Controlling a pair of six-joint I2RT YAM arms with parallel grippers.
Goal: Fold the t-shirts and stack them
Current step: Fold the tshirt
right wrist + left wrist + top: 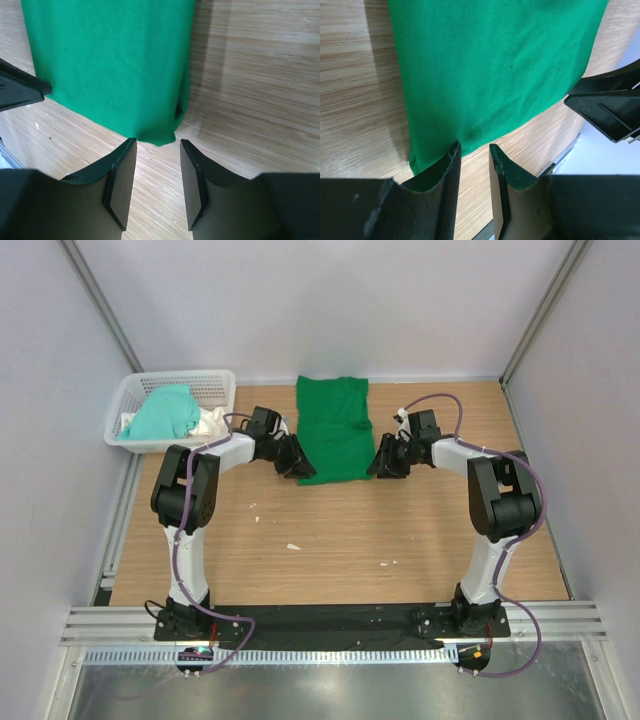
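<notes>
Emerald green shirt [335, 430], folded into a long narrow strip, lies flat on the wooden worktop [330, 540]. It sits at the middle of the far edge, its length running from far to near.

Both arms reach in from the near edge and meet the strip's near end, one on each side. The left gripper [295, 465] sits low at the near left corner of the green shirt. In its wrist view its fingers [447, 175] are parted by only a narrow gap, with nothing between them. The hem lies right at one fingertip, and whether it touches cannot be told.

The right gripper [385, 462] sits at the near right corner. Its fingers [122, 185] stand wider apart over bare wood, holding nothing, and the corner of the fabric lies just ahead of the gap.

At the far left corner stands a white lattice basket [215, 385]. A mint shirt [165, 412] is bunched inside it, with a white cloth [212, 423] against its right side. A few white specks [293, 546] dot the wood nearer the middle.
</notes>
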